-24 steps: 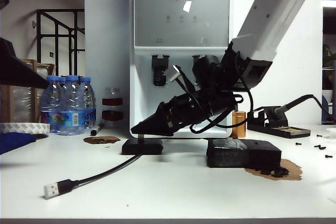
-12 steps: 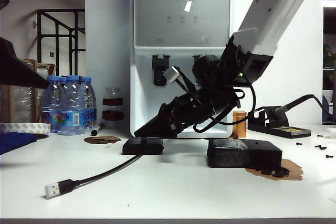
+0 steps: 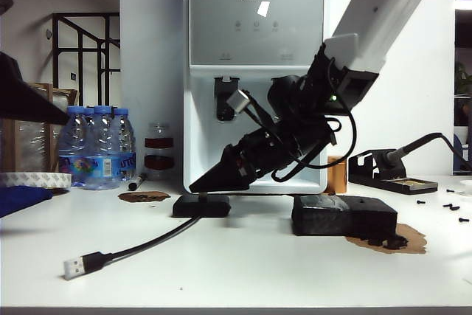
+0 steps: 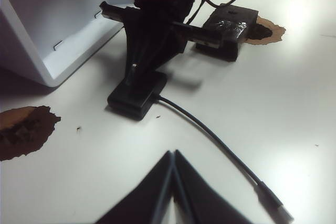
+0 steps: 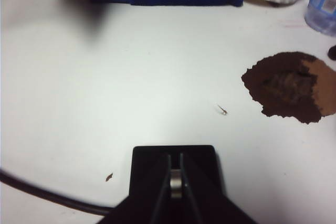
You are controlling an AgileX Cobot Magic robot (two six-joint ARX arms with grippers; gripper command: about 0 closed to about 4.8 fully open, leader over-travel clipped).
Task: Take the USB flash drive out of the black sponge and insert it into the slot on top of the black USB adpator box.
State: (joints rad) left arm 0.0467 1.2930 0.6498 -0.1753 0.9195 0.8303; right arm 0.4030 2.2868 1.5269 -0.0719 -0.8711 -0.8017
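The black USB adpator box [image 3: 200,206] lies flat on the white table, its cable running to a silver plug [image 3: 74,265]. My right gripper [image 3: 195,185] reaches across and tilts down over the box, shut on the USB flash drive [image 3: 200,195]. The drive shows as a silver sliver [image 5: 176,181] between the jaws of the right gripper [image 5: 176,157], right over the box top [image 5: 152,156]. Its lower end [image 4: 134,72] meets the box [image 4: 137,95]; I cannot tell whether it sits in the slot. The black sponge [image 3: 343,215] lies to the right. My left gripper [image 4: 173,155] hovers shut and empty, short of the box.
A water dispenser [image 3: 254,71] stands just behind the box. Water bottles [image 3: 96,145] and a tape roll [image 3: 33,180] are at the left, a soldering iron stand [image 3: 383,178] at the right. Brown patches [image 3: 142,197] mark the table, and small screws [image 3: 450,206] lie far right.
My right gripper has tilted steeper, nose down over the box, its tip shifting slightly right. The drive stays in its grip. The left gripper has kept still.
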